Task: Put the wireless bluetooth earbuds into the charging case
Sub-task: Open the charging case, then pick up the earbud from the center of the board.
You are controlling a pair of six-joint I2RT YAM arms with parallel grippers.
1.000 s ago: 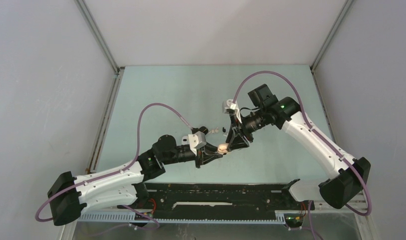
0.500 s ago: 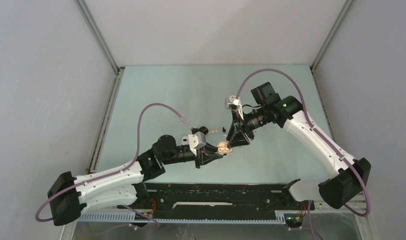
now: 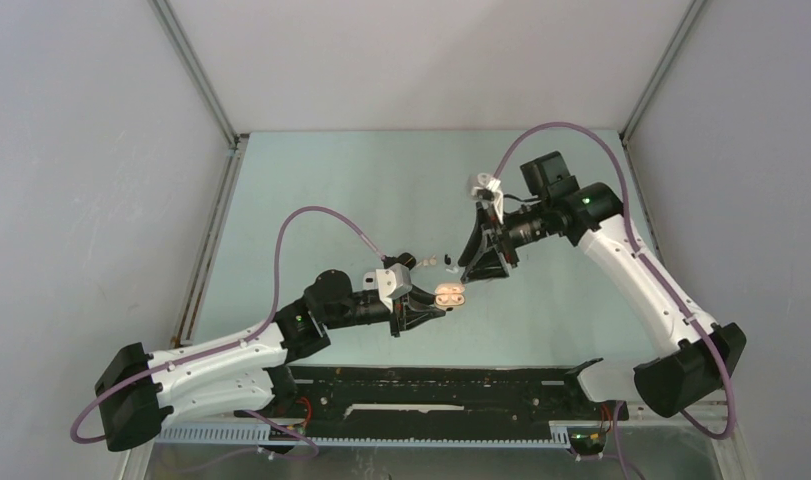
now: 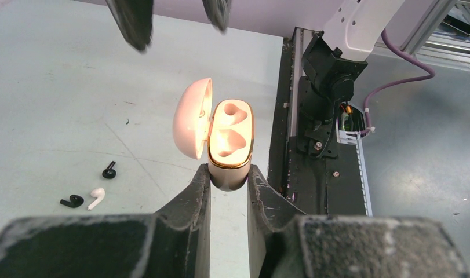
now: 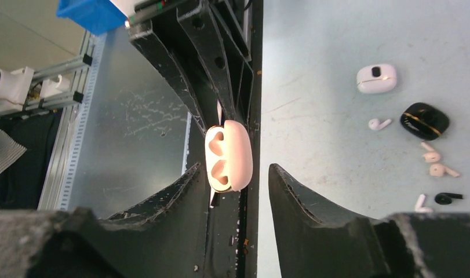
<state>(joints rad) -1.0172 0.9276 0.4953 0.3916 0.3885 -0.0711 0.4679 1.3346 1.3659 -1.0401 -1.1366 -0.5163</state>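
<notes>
While the left gripper (image 4: 228, 174) clamps the beige charging case (image 4: 229, 136) in its jaws, lid swung open, the right gripper (image 5: 237, 171) hovers over it with jaws parted and gripping nothing. Farther out on the tabletop (image 5: 336, 58) lie the loose earbuds (image 5: 432, 156), beige, white and black, beside a white case (image 5: 376, 78) and a black case (image 5: 424, 121).

Left wrist view: right gripper's fingers (image 4: 134, 23) are blurred and cut off by the top edge, only the tips showing. The lower end of the charging case (image 4: 229, 145) is hidden between the left gripper's fingers (image 4: 200, 191).

Top external view: the loose earbuds (image 3: 448, 259) are small — light and black ones can be told apart.

Right wrist view: own fingers (image 5: 313, 214) are soft and run off the bottom edge — the case's rear is out of sight.
</notes>
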